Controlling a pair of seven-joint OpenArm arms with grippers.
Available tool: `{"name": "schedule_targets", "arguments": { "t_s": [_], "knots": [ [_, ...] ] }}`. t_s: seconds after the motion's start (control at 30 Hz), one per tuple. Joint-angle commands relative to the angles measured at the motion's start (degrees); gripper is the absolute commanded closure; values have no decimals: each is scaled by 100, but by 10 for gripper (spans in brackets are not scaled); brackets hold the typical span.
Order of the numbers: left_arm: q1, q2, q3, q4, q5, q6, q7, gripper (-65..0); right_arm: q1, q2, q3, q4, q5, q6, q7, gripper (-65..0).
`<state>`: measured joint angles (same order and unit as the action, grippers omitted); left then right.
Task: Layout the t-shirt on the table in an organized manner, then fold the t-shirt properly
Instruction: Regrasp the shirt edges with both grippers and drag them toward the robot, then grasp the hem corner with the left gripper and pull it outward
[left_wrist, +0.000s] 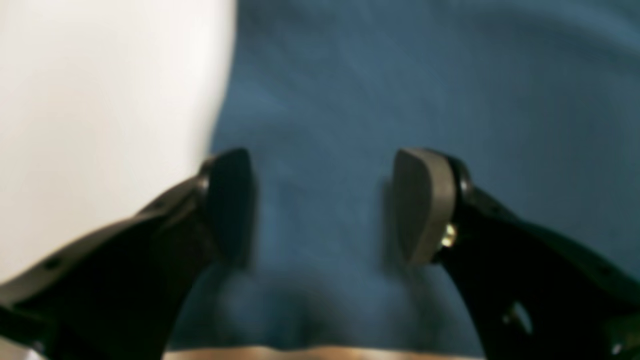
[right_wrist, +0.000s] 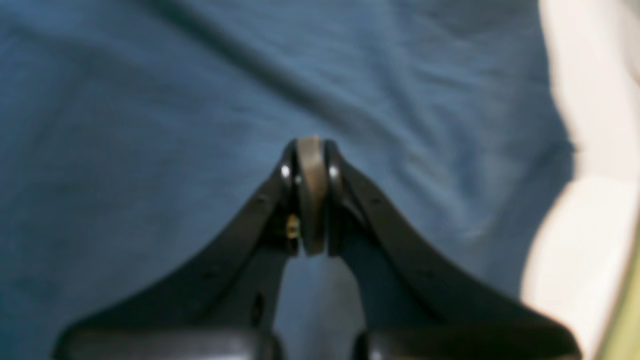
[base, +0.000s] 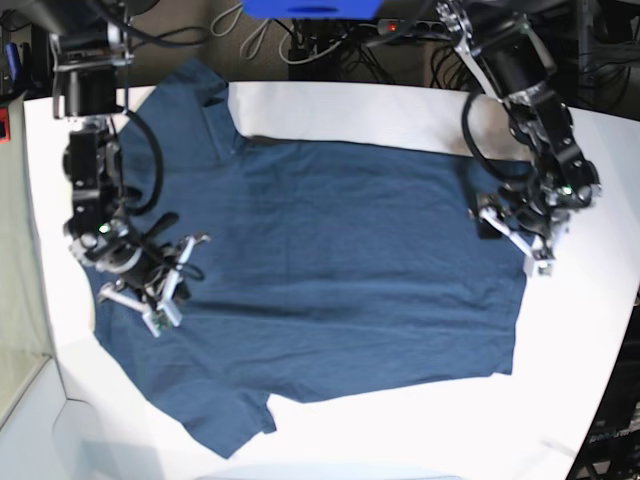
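Black fingers of the left claw (left_wrist: 320, 205) fill the bottom of the left wrist view, spread well apart with bare blue cloth showing between the two pads; nothing is caught between them. Its left pad (left_wrist: 231, 205) sits just inside the edge of the t-shirt (left_wrist: 400, 100), where the cloth meets the white counter (left_wrist: 100, 110). That view is blurred, so whether the pads press on the cloth or hover just above it cannot be told.

In the right wrist view the right claw (right_wrist: 311, 195) is clenched, its pads pressed flat against each other with no cloth visible between them. It points across the t-shirt (right_wrist: 150, 125), which shows soft diagonal wrinkles, and a strip of counter (right_wrist: 580, 225) runs down the right side of that view.

From the base view the t-shirt (base: 340, 270) lies spread flat over the middle of the counter (base: 330, 110), mostly smooth. One sleeve reaches toward the far left corner and the other toward the near edge at lower left. The shirt's straight hem lies on the right side.

The right claw (base: 160, 310) sits over the left part of the shirt, between the two sleeves. The left claw (base: 520, 235) is at the hem on the right side, near the far corner of the cloth. Cables and dark equipment lie behind the curved far edge of the counter.
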<state>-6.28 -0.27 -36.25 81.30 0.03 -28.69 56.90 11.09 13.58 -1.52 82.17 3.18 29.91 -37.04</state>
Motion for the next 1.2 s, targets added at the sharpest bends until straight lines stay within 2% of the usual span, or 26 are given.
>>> {"name": "schedule_targets", "arguments": {
  "t_s": [0.0, 0.23, 0.37, 0.57, 0.67, 0.77, 0.87, 0.97, 1.17],
  "knots": [
    [-35, -74, -28, 51, -8, 25, -42, -433, 47, -9, -11, 130, 12, -24, 77, -5],
    [501, 49, -10, 525, -8, 25, 55, -433, -252, -70, -398, 130, 20, -24, 86, -4],
    [738, 84, 16, 894, -8, 25, 582, -433, -322, -70, -459, 130, 20, -24, 86, -3],
    [940, 76, -19, 1686, -8, 25, 969, -433, -454, -70, -442, 359, 20, -24, 86, -3],
    [905, 76, -1, 2591, -8, 16, 1338, -433, -595, -62, -415, 587, 20, -24, 86, -3],
    [228, 23, 16, 3048, -16, 16, 1364, -433, -824, -62, -424, 860, 20, -24, 16, -3],
    [-888, -56, 16, 2442, 36, 25, 1364, -433, -1061, -70, -442, 1115, 29, -24, -107, -3],
    [-1864, -109, 25, 1009, 36, 86, 1066, -433, -1263, -123, -442, 1343, 29, -24, -186, -3],
    [-3191, -505, 25, -2464, 45, 104, -877, -430, -1791, -194, -442, 1967, 20, -24, -485, -3]
  ]
}}
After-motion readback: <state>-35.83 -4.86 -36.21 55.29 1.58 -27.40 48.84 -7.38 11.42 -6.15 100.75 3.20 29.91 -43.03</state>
